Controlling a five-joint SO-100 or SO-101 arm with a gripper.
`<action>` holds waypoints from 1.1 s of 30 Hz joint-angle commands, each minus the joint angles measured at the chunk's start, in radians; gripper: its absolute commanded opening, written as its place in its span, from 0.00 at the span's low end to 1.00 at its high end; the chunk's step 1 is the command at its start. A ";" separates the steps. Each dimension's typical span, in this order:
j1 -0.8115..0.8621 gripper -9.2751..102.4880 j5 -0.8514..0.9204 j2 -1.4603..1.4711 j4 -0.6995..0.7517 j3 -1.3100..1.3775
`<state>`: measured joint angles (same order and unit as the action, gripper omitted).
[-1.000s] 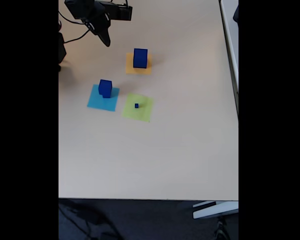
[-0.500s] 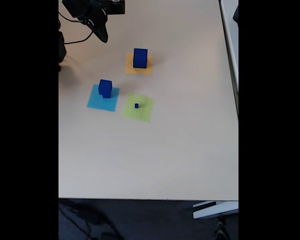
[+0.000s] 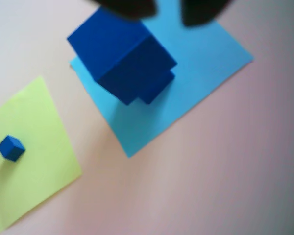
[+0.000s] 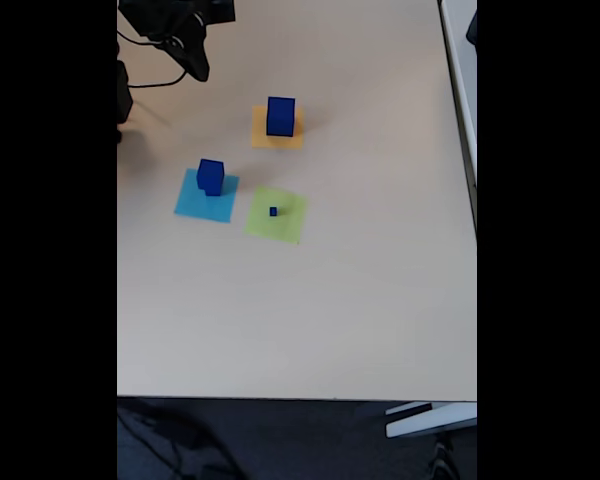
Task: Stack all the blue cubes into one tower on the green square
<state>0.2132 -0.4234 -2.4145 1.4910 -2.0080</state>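
Note:
In the fixed view the biggest blue cube (image 4: 280,115) stands on an orange square (image 4: 277,129). A mid-sized blue cube (image 3: 121,53) (image 4: 211,174) sits on a smaller blue cube (image 3: 159,87), both on a light-blue square (image 3: 186,73) (image 4: 205,196). On the green square (image 3: 34,161) (image 4: 276,216) rests a tiny blue cube (image 3: 11,148) (image 4: 273,211). My gripper (image 4: 198,68) hangs at the table's top left in the fixed view, away from all cubes. In the wrist view its dark fingertips (image 3: 130,6) show at the top edge, and the gripper (image 3: 167,7) is open and holds nothing.
The beige table (image 4: 360,300) has wide bare room below and to the right of the squares in the fixed view. Black cables and the arm's base (image 4: 125,95) sit at the left edge. Dark floor (image 4: 280,440) lies beyond the near edge.
The gripper has drawn back up and to the left in the fixed view, farther from the cubes. The cubes and squares have not moved.

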 commanded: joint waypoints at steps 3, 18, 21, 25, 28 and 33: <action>-0.011 0.08 0.017 -0.066 -0.038 -0.034; -0.014 0.08 0.155 -0.181 -0.106 -0.186; -0.020 0.08 0.184 -0.252 -0.143 -0.272; -0.034 0.08 0.225 -0.348 -0.187 -0.383; -0.040 0.08 0.238 -0.411 -0.209 -0.448; -0.044 0.08 0.261 -0.532 -0.236 -0.566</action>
<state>0.1733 -0.1779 -2.8839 1.2809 -2.5418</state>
